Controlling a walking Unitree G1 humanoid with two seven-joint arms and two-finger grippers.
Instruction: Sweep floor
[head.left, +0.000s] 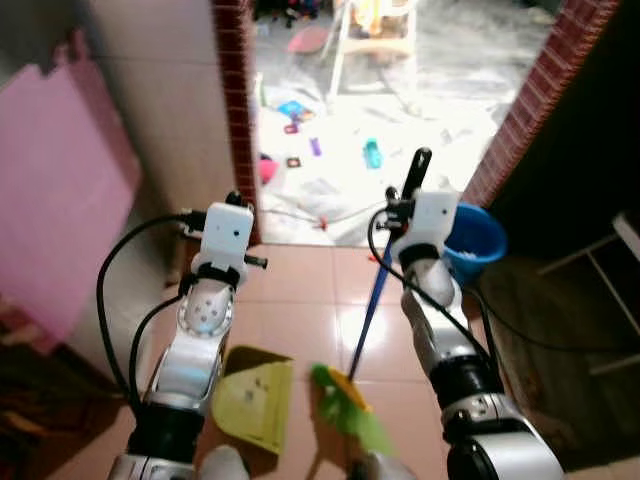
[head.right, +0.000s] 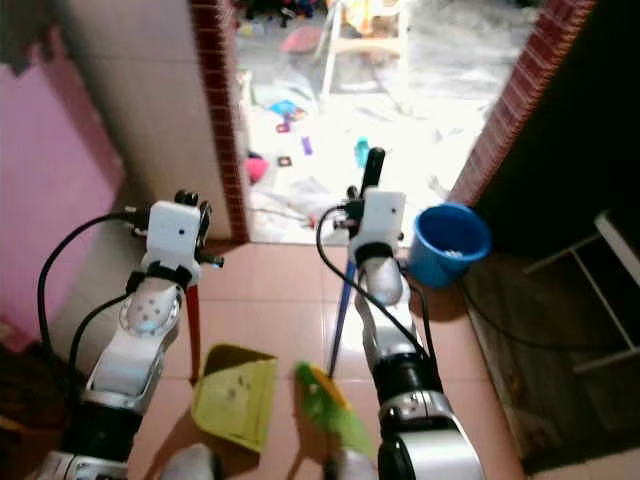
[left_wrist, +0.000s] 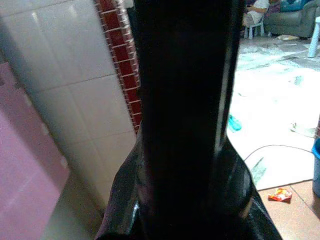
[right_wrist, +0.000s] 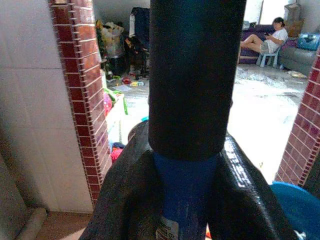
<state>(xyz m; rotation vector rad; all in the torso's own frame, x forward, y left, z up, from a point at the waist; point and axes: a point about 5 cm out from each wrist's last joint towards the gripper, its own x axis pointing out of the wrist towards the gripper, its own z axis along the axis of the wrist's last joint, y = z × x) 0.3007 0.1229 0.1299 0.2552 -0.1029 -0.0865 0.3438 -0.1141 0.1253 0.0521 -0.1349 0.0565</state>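
A: Where does the broom (head.left: 372, 300) stand against the brick doorway (head.left: 234, 120)?

B: Just inside it, on the pink tiled floor (head.left: 300, 300). Its blue shaft slants up toward the doorway, ending in a black grip near the opening, and its green and yellow bristle head (head.left: 345, 400) rests on the tiles farther in from the doorway, nearer the robot.

A: And what has hold of it?

B: The right pincer (right_wrist: 187, 195) is pinched around the blue shaft just below the black grip; the right wrist view shows the two black fingers (right_wrist: 127, 200) pressed against either side of it.

A: The dustpan?

B: The yellow-green dustpan (head.left: 255, 400) lies on the tiles just beside the bristle head, on the left-hand side of the doorway. A red handle (head.right: 193, 335) rises from it toward the left arm.

A: So the left pincer (left_wrist: 182, 190) is on that handle?

B: It is closed on a dark upright handle that runs between its fingers in the left wrist view; the colour is too dark there to tell.

A: Anything else near the doorway?

B: A blue bucket (head.left: 475, 240) sits at its right brick post, just inside. Beyond the doorway the bright floor is strewn with small toys and scraps, and a person (right_wrist: 267, 40) sits on a small chair far back in that room. A pink panel (head.left: 55, 200) leans against the white tiled wall left of the doorway.
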